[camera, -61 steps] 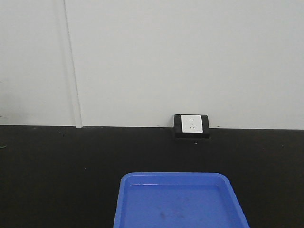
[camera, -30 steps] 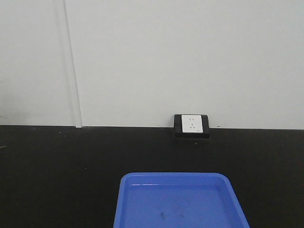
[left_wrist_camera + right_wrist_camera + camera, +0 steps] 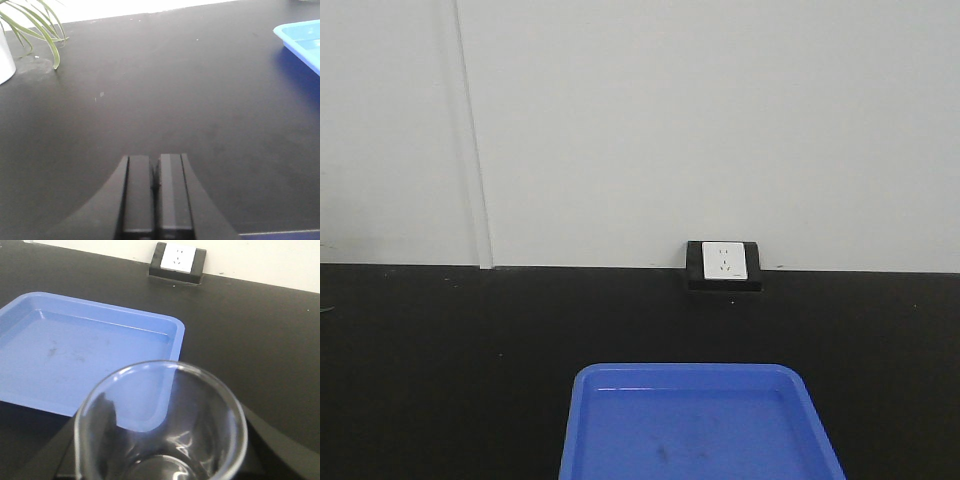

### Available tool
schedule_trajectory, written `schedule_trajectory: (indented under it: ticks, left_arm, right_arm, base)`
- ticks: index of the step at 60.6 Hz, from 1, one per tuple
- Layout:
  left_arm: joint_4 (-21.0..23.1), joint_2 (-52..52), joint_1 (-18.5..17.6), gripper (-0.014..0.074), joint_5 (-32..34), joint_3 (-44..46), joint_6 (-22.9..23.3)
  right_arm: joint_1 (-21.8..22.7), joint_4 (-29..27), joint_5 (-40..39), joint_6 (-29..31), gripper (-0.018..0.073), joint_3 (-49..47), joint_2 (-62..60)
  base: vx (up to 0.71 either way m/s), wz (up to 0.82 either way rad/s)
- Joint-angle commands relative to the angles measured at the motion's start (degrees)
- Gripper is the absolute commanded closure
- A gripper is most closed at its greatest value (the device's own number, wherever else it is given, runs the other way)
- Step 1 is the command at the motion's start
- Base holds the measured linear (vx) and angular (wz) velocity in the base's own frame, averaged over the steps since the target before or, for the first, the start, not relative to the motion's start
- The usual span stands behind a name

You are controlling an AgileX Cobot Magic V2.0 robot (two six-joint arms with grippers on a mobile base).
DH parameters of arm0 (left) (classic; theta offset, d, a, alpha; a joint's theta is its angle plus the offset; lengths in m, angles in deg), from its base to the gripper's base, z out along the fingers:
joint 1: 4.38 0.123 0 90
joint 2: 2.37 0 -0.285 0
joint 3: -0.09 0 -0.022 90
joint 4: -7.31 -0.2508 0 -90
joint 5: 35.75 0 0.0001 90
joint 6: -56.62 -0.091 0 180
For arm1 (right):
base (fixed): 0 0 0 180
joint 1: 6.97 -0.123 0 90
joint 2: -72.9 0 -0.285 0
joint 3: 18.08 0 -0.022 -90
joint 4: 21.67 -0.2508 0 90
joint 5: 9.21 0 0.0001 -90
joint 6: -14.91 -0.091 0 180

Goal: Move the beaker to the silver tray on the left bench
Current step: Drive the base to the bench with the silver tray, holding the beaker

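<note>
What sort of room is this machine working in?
Most likely a laboratory: a long matte black bench with a power socket at its back edge, a clear glass beaker close to the camera, and a blue plastic tray lying on the bench.

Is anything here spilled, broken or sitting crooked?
Nothing much. The beaker looks whole and empty, gripped between the right fingers. The blue tray lies flat, with only faint dark smudges on its floor. No spill or breakage shows in any view.
</note>
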Motion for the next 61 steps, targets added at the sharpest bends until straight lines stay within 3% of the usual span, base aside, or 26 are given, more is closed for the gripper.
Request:
schedule_trajectory:
  ticks: [1, 61]
  left_arm:
    - [0.16, 0.43, -0.33, 0.0595, 4.33, -1.14, 0.10]
    - [0.16, 0.43, -0.33, 0.0595, 4.33, -1.14, 0.10]
  right_arm:
    - [0.15, 0.52, -1.81, -0.01, 0.0571, -1.69, 0.10]
    - [0.15, 0.52, -1.55, -0.01, 0.0571, -1.69, 0.10]
  base:
    - [0.00, 0.00]
    - [-0.07, -0.01]
